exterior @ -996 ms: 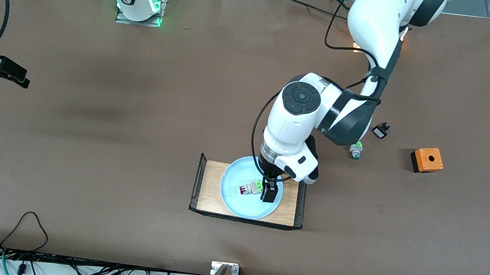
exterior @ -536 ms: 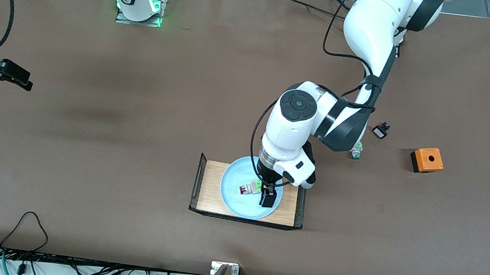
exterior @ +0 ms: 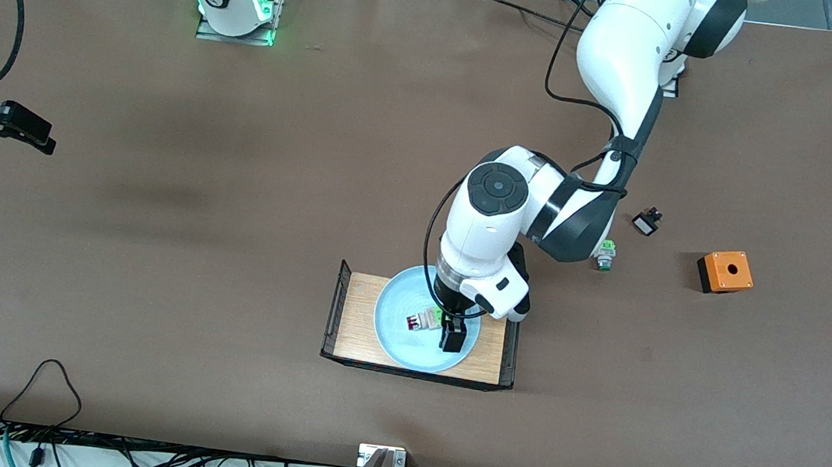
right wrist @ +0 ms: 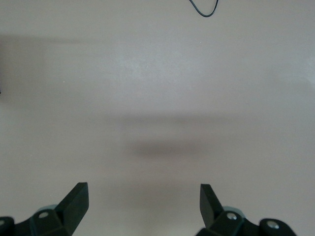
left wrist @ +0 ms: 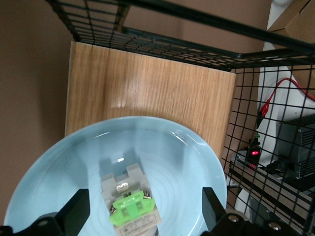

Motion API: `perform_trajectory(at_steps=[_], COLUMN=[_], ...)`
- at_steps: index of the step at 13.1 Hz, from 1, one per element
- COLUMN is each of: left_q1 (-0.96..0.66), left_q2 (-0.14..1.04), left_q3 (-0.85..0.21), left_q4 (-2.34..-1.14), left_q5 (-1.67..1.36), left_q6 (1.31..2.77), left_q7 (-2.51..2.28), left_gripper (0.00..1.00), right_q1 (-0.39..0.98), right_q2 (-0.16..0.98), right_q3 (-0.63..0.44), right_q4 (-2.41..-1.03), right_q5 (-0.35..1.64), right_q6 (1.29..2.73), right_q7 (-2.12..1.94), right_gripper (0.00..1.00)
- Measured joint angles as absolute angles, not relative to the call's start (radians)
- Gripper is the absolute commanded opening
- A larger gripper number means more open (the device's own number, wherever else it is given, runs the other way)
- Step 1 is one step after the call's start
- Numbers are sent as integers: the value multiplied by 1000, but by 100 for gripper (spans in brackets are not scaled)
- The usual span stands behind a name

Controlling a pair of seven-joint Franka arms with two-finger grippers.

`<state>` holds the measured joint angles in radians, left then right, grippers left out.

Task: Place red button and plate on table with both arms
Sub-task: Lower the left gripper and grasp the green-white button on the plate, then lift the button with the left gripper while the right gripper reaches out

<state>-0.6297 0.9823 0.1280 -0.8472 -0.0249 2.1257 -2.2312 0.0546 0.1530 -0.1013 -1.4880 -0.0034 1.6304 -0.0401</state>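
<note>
On the counter (exterior: 229, 245) there are one plate (exterior: 390, 335), one wooden tray (exterior: 356, 324), two green-and-white switches (exterior: 426, 318) (exterior: 605, 254), one orange box (exterior: 725, 271), and one small black part (exterior: 646, 223).

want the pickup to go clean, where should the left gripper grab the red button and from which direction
Probably from straight above, closing on the two long sides of the white body just past the green block. The red button lies on its side in the plate, and the open left gripper straddles it there. Its fingers clear both sides.
</note>
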Motion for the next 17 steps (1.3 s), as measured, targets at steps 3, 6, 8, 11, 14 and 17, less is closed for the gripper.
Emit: perform_trajectory(at_steps=[3, 6, 8, 11, 14, 17], left_q1=[-636, -643, -643, -643, -643, -640], left_q2=[995, 996, 996, 996, 989, 932], left_q3=[136, 142, 145, 149, 161, 182], left_q4=[-846, -844, -844, -838, -819, -793], left_q5=[-25, -25, -25, -25, -25, -25], left_q6=[2128, 2128, 2128, 2128, 2117, 2057], left_q7=[-2232, -2233, -2233, -2233, -2227, -2181], left_gripper=[75, 37, 18, 5, 4, 4], right_q1=[55, 54, 54, 54, 55, 56], right_q2=[153, 153, 153, 153, 153, 153], right_q3=[-101, -101, -101, -101, -101, -101], right_q4=[-1489, -1489, -1489, -1489, -1489, -1490], right_q5=[-3, -3, -3, -3, -3, -3], right_q6=[1630, 1631, 1631, 1639, 1641, 1642], right_q7=[-40, -40, -40, -40, -40, -40], right_gripper=[100, 100, 100, 100, 100, 100])
